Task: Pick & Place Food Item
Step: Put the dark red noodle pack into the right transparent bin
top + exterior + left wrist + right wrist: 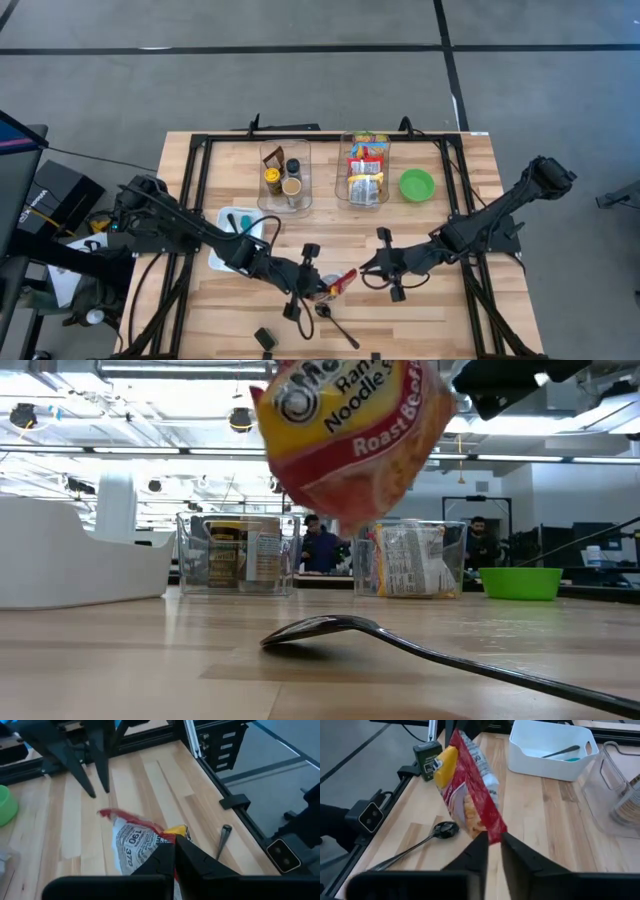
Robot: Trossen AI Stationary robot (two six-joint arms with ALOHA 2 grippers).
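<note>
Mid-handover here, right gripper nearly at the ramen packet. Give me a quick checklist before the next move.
1. Left gripper shut on the ramen noodle packet: ok.
2. Packet lifted off the table: ok, it hangs above the wood in the low view.
3. Right gripper just short of the packet's free end, fingers slightly apart: no grip yet.
4. Spoon under the packet: not ok, it lies right below.
5. Clear bin of packets has room: cannot tell.
6. Green bowl clear of the right arm: ok.
</note>
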